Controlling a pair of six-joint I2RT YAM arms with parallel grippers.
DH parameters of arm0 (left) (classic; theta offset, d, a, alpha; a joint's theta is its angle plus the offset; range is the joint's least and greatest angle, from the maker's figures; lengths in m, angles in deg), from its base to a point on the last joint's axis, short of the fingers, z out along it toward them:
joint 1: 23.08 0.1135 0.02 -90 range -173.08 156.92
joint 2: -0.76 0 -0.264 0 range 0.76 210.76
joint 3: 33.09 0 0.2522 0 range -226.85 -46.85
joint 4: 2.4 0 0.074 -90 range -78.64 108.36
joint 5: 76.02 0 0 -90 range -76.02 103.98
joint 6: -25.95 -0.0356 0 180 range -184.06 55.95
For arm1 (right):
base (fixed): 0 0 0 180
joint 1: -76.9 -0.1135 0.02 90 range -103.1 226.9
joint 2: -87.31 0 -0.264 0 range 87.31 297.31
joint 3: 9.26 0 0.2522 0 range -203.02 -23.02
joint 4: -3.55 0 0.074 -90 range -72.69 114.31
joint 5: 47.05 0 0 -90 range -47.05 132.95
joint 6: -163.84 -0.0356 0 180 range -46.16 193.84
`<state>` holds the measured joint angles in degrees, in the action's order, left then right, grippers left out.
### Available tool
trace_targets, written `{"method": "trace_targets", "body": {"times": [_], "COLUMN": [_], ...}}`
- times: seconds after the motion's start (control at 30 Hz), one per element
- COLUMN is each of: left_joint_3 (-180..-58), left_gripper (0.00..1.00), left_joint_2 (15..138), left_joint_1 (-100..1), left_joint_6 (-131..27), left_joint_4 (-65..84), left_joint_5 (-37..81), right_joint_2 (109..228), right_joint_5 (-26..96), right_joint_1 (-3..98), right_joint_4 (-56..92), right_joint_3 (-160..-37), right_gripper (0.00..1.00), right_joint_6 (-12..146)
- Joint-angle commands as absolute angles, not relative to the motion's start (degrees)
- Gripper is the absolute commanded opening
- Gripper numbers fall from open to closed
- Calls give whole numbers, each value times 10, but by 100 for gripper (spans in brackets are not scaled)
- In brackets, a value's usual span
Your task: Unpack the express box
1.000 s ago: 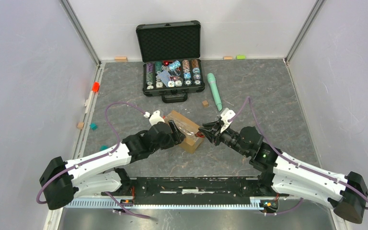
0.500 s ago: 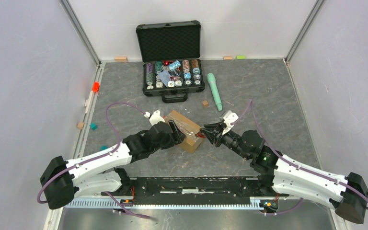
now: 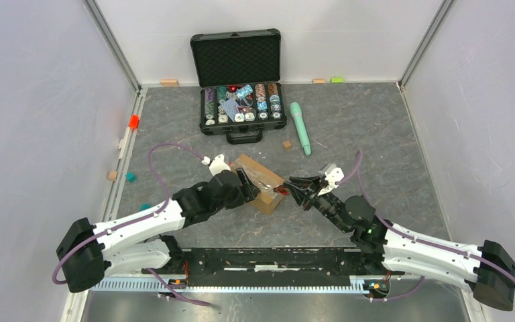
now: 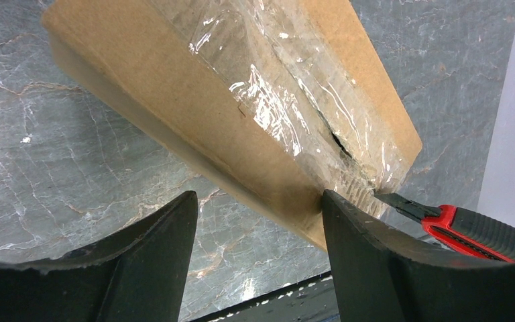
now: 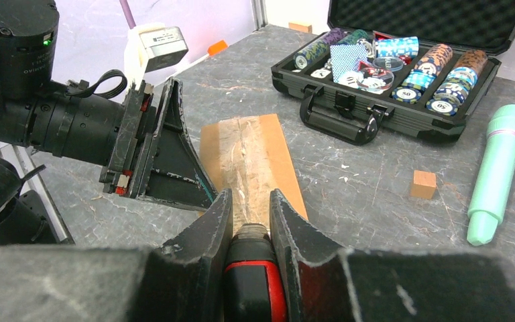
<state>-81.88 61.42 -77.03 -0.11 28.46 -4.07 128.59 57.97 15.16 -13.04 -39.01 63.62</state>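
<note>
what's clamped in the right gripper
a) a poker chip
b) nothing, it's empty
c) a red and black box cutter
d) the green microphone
c: in the right wrist view the red and black box cutter sits clamped between the fingers of the right gripper, its blade at the taped end of the express box.

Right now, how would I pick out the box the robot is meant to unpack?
Find the open black case of poker chips at the back of the grey table. Just in front of its handle, nearer the robot, lies a small cardboard box. Unlike the tiny wooden block nearby, it has shiny clear tape along its top.
</note>
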Motion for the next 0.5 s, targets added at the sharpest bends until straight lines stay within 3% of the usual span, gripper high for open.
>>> {"method": "trace_targets", "body": {"times": [0.0, 0.47], "left_joint_3": [-813, -795], "left_gripper": [74, 74], "left_joint_2": [642, 620], "left_joint_1": [-768, -761], "left_joint_6": [0, 4], "left_joint_4": [343, 357], "left_joint_5": [-56, -61], "right_joint_2": [1305, 1286], "right_joint_5": [613, 658], "right_joint_1": [133, 103], "right_joint_4": [-57, -34], "right_joint_3": [-342, -390], "right_gripper": [0, 0], "right_joint_6": [631, 733]}}
